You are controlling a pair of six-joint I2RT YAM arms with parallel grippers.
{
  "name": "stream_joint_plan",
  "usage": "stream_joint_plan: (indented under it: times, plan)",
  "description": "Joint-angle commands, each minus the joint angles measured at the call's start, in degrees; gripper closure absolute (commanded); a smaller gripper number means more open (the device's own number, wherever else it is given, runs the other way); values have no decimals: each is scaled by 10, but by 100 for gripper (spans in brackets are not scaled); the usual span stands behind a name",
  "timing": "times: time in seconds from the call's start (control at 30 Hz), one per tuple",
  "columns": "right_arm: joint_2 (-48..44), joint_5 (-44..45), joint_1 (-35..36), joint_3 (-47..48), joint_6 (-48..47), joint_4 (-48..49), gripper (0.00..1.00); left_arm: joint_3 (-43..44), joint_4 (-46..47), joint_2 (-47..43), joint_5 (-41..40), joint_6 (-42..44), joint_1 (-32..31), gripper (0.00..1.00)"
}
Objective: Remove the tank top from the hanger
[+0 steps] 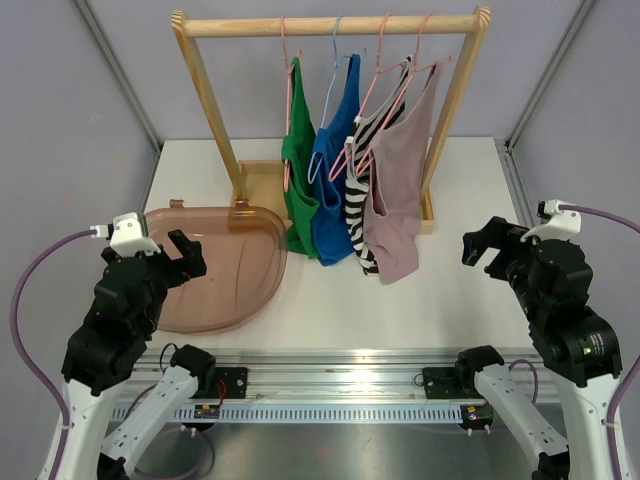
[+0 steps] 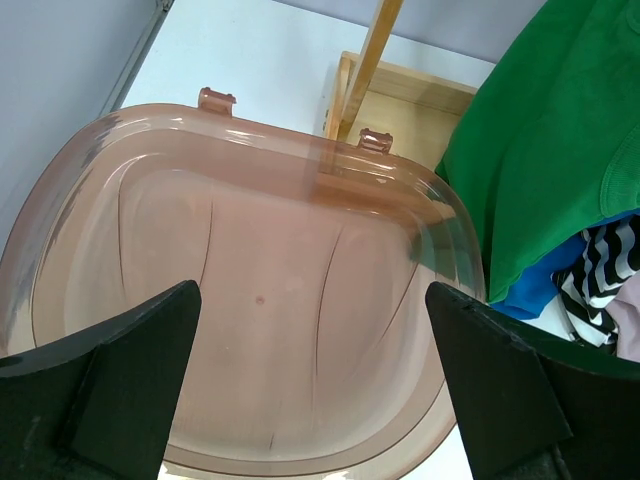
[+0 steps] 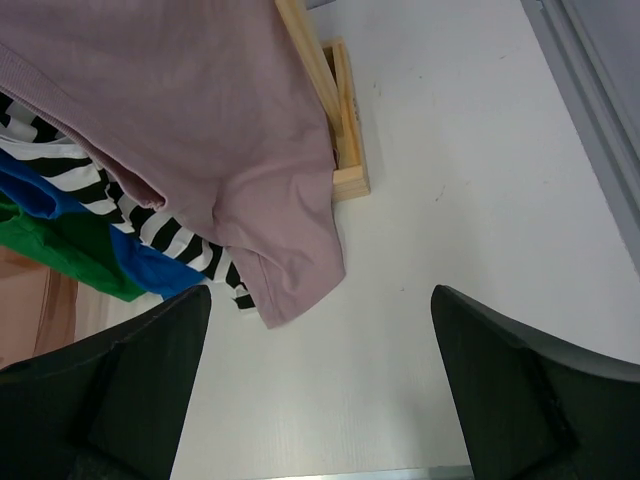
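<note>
Left gripper (image 1: 182, 257) gaped empty above the brown tray (image 1: 215, 300), right gripper (image 1: 484, 245) spread too, holding nothing; mauve tank top (image 1: 400, 190) hung rightmost on the wooden rack (image 1: 330, 25), clear of both

There were four fabric tank tops (image 1: 400, 200), each a different colour, four thin wire hangers (image 1: 284, 70), three pink and one pale blue, one wooden clothes rack (image 1: 240, 25) and one translucent brown plastic tub (image 1: 215, 275).
</note>
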Motion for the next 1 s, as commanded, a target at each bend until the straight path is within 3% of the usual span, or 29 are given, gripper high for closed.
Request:
stream_joint_plan:
  times: [0.0,0.2,0.4,0.6,0.8,0.97]
  plan:
    - [-8,2,3,-6,11,41,1,17,17,3,11,-11,-3,1]
    - [8,-80,3,-23,50,139,0,16,26,3,51,-21,-2,1]
    - [117,-187,4,35,97,222,1,6,38,-2,98,-39,-2,1]
    - [234,-204,3,124,112,285,0,-30,72,-16,148,-51,-2,1]
    - [351,-196,3,226,148,311,13,-73,98,-19,166,-58,-2,1]
    - [447,-246,3,322,164,316,22,-111,113,-29,160,-54,-2,1]
